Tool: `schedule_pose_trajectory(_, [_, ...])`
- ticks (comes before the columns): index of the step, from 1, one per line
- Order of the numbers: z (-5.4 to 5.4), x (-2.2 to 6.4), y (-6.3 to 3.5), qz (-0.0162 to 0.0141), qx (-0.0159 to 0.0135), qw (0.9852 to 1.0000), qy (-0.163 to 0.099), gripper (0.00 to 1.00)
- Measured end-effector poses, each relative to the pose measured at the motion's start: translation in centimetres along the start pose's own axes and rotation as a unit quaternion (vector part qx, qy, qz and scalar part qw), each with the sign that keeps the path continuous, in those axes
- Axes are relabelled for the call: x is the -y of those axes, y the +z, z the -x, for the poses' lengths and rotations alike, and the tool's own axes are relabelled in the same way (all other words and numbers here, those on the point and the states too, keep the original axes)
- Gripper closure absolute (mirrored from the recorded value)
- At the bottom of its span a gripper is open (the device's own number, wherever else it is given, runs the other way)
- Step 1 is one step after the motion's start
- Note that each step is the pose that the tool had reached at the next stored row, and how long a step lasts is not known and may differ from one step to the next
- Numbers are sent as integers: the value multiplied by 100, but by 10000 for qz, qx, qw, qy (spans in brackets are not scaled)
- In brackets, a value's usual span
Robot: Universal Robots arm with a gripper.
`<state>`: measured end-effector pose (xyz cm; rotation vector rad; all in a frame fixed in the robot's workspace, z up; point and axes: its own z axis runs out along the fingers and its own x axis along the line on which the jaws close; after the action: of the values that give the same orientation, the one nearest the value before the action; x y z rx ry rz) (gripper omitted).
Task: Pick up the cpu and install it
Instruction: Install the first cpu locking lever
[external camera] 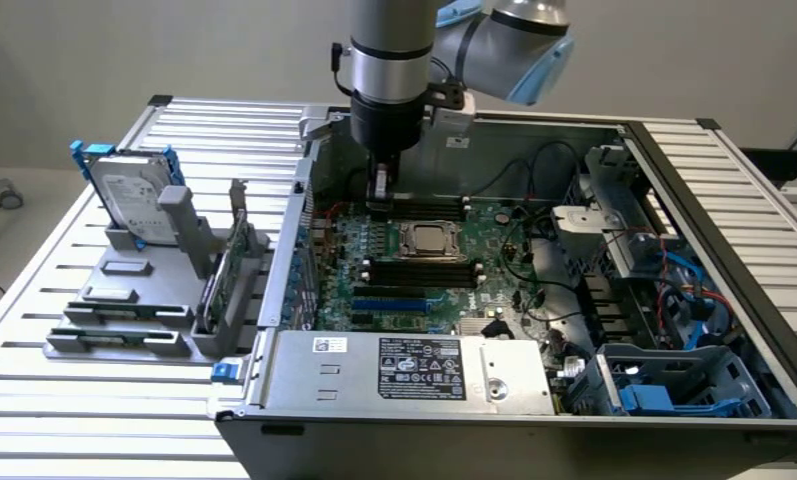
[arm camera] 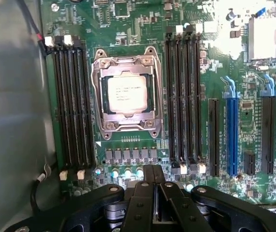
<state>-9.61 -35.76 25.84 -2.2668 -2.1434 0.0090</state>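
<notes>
Gripper [arm camera: 153, 186] fingers are pressed together with nothing between them; I see them hanging inside the open computer case [external camera: 718, 210], just above the motherboard [external camera: 505, 290]. From my exterior view, the gripper [external camera: 378, 195] sits over the board's far edge, near the case's left wall in that view. I see the cpu [arm camera: 127, 94] seated flat in the socket [arm camera: 127, 92], its silvery top framed by the metal bracket, a short way apart from the fingertips and not touching them. Black memory slots [arm camera: 72, 104] flank the socket on both sides. Outside the case, on the exterior view's left, a hard drive [external camera: 134, 205] stands upright in a grey fixture [external camera: 131, 310].
</notes>
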Motion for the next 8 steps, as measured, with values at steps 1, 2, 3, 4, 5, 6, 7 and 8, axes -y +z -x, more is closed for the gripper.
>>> schedule_pose_trajectory(1, [0,0,-1,5,2,10000,-93,89])
schedule_pose_trajectory(2, [0,0,-2,11,3,9998,-177,89])
schedule_pose_trajectory(3, [0,0,-2,17,5,9997,-261,89])
schedule_pose_trajectory(4, [0,0,-3,24,6,9994,-341,89])
schedule_pose_trajectory(5, [0,0,-3,33,8,9991,-421,89])
schedule_pose_trajectory(6, [0,0,-3,42,10,9988,-497,89])
schedule_pose_trajectory(7, [0,0,-3,54,12,9983,-574,89])
schedule_pose_trajectory(8, [0,0,-3,65,14,9979,-643,89])
